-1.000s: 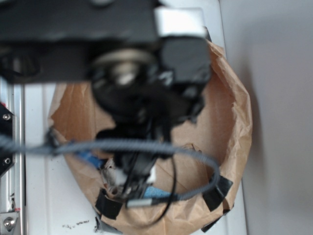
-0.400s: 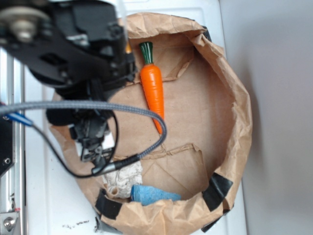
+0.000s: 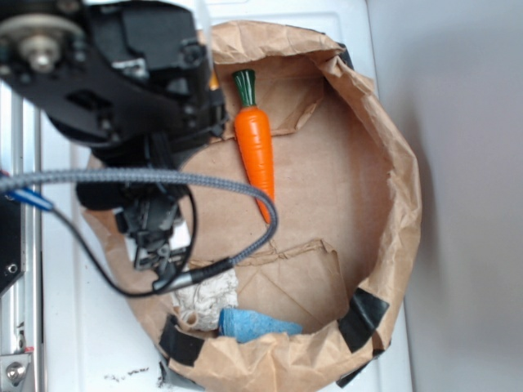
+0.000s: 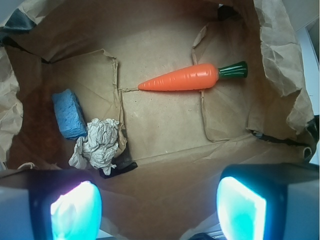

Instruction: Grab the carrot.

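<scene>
**Carrot lies free in the bag, gripper spread above**

Carrot (image 3: 256, 153) flat on the brown paper floor of the bag (image 3: 392, 204), upper-mid in ext. view, green stem toward the top rim, tip pointing down toward the bag's centre. Wrist view: same carrot (image 4: 186, 78) lies across the frame, stem at right, tip at left, sitting along a crease in the paper. Nothing touching it.

Moving out: blue piece (image 4: 68, 113) at the left of the wrist view, well apart from the carrot, w/ a crumpled off-white cloth wad (image 4: 99, 145) just beside it, touching or nearly so. A strip of black tape (image 4: 119, 165) shows under the wad. In ext. view the blue piece (image 3: 257, 323) and wad (image 3: 206, 296) sit at the bottom of the bag, near the taped rim; black tape patches (image 3: 359, 314) hold the paper edge there.

Gripper (image 4: 158, 202): fingers (image 4: 75, 207) wide apart at the bottom of the wrist view, pads glowing teal, holding nothing, carrot well ahead of them. In ext. view the black arm (image 3: 122, 90) fills the upper left, over the bag's left rim, beside the carrot, not over it. Braided grey cable (image 3: 163, 178) loops from the arm across the bag floor. Bag sits on a white surface (image 3: 90, 343).
</scene>
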`<control>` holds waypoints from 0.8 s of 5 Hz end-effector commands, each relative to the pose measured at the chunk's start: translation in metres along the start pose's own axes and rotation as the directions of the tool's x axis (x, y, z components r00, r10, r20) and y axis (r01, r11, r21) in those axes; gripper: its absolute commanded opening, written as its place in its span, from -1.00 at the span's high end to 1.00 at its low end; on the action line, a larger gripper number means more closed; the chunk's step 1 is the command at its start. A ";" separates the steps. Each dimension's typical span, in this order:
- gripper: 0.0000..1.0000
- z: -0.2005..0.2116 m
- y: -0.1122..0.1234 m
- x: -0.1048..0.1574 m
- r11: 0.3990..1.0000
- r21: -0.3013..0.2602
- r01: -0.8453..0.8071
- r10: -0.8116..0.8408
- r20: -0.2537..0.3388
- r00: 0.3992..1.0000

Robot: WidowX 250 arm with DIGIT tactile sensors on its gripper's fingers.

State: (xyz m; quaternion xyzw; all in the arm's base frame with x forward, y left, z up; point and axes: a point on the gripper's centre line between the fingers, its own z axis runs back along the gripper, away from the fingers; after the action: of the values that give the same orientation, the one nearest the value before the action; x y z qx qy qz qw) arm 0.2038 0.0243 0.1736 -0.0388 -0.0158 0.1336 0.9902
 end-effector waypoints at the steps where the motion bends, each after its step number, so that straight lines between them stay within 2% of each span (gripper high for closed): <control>1: -1.00 -0.002 0.003 0.029 0.982 -0.018 -0.187 0.188 0.061 0.980; 2: -1.00 -0.015 -0.015 0.052 0.962 -0.014 -0.274 0.274 0.109 0.956; 3: -1.00 -0.027 -0.018 0.063 0.865 -0.036 -0.500 0.499 0.147 0.854; 4: -1.00 -0.045 -0.005 0.078 0.760 -0.043 -0.648 0.640 0.224 0.735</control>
State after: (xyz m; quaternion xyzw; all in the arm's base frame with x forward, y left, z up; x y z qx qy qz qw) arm 0.2835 0.0344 0.1192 0.0024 -0.0924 0.4740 0.8756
